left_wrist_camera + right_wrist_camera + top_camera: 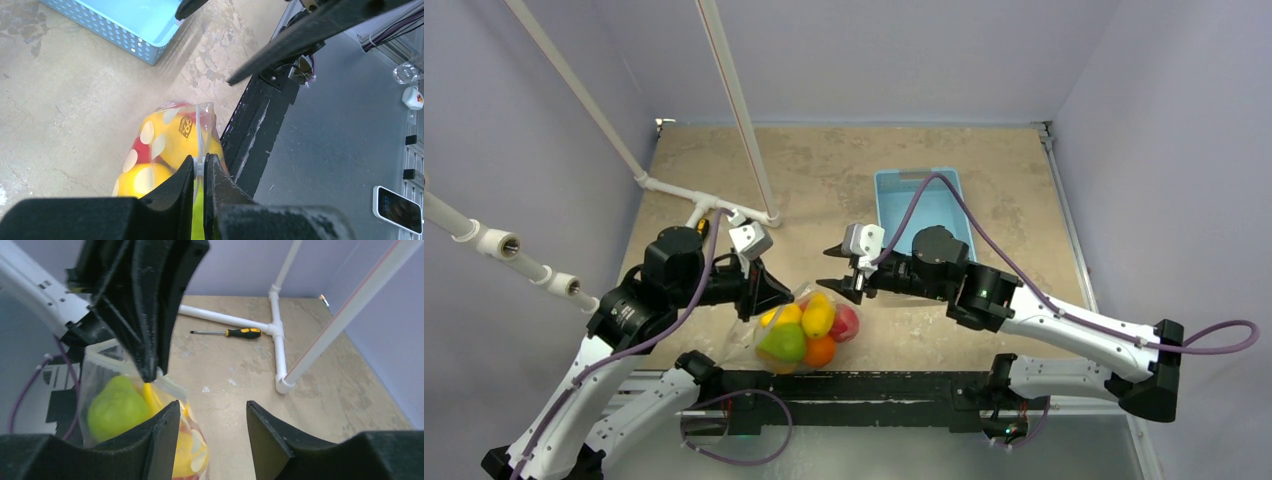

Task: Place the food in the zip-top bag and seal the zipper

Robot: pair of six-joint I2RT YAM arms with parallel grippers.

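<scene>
Item: zip-top bag [774, 332], food [819, 318] inside, at near edge of table [904, 150]. Left gripper [200, 164] clamped on zipper [198, 127]; right gripper [211, 415] agape, empty. Risk: lone pinch slips, seal unconfirmed, food spills.

free: tabletop [824, 180] centre | obstacles: basket [929, 208] (right rear), pipe frame [709, 198] left

Small yellow-and-black square label [186, 126] on dotted zip-top bag [150, 142], left wrist view: characters blurred, unreadable. Phone [397, 209] at lower right of same view shows pale digits on lit screen, too small to make out. White cup [413, 97] above it carries red marks, not legible as text. No text readable anywhere.
</scene>
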